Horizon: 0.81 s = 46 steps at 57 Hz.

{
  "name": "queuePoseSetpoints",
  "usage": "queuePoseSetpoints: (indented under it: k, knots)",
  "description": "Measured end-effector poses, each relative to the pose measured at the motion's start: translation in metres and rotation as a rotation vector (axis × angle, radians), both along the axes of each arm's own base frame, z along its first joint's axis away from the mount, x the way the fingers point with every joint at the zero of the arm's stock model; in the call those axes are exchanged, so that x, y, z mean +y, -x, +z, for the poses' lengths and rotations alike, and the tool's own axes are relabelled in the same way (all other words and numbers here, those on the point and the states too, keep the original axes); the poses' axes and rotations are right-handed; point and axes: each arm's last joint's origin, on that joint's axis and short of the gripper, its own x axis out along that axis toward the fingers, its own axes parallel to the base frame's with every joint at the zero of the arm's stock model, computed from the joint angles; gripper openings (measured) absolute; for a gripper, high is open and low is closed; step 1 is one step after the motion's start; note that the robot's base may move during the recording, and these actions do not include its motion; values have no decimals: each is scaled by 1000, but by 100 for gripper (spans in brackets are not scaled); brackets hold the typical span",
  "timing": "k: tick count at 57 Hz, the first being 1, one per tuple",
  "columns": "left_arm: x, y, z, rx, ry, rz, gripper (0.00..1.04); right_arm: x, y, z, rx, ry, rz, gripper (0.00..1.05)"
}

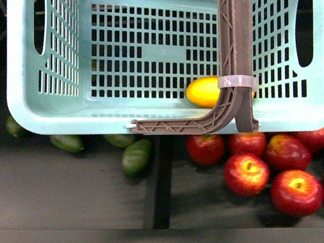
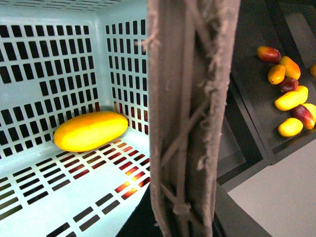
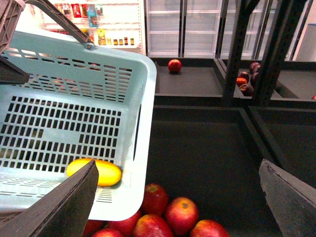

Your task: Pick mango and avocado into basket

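The teal basket (image 1: 57,106) hangs tilted above the dark shelf, held by its brown handle (image 1: 236,44). My left gripper (image 2: 180,217) is shut on that handle (image 2: 187,123); its jaws are mostly hidden behind it. The yellow-orange mango (image 1: 204,91) lies on the basket floor in a corner, and also shows in the left wrist view (image 2: 90,130) and the right wrist view (image 3: 96,171). Green oval avocados (image 1: 137,156) lie on the shelf, partly under the basket's front edge. My right gripper (image 3: 177,202) is open and empty above the apples, beside the basket (image 3: 140,123).
Several red apples (image 1: 246,173) fill the shelf bin at the right, also in the right wrist view (image 3: 181,215). A dark divider (image 1: 159,188) splits the shelf. Yellow and red fruits (image 2: 289,98) lie in another bin. A dark post (image 3: 237,54) stands behind.
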Motion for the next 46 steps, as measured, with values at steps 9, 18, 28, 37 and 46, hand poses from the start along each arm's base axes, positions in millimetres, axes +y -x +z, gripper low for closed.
queuePoseSetpoints:
  k: [9, 18, 28, 37, 46]
  knots:
    - [-1, 1, 0, 3, 4, -10, 9, 0, 0, 0, -1, 0, 1, 97]
    - [-1, 1, 0, 6, 7, -10, 9, 0, 0, 0, -1, 0, 0, 97]
    - [-1, 1, 0, 2, 5, -10, 9, 0, 0, 0, -1, 0, 0, 97]
    - [0, 0, 0, 2, 3, -3, 9, 0, 0, 0, -1, 0, 0, 97]
    - [0, 0, 0, 1, 3, -3, 9, 0, 0, 0, -2, 0, 2, 97]
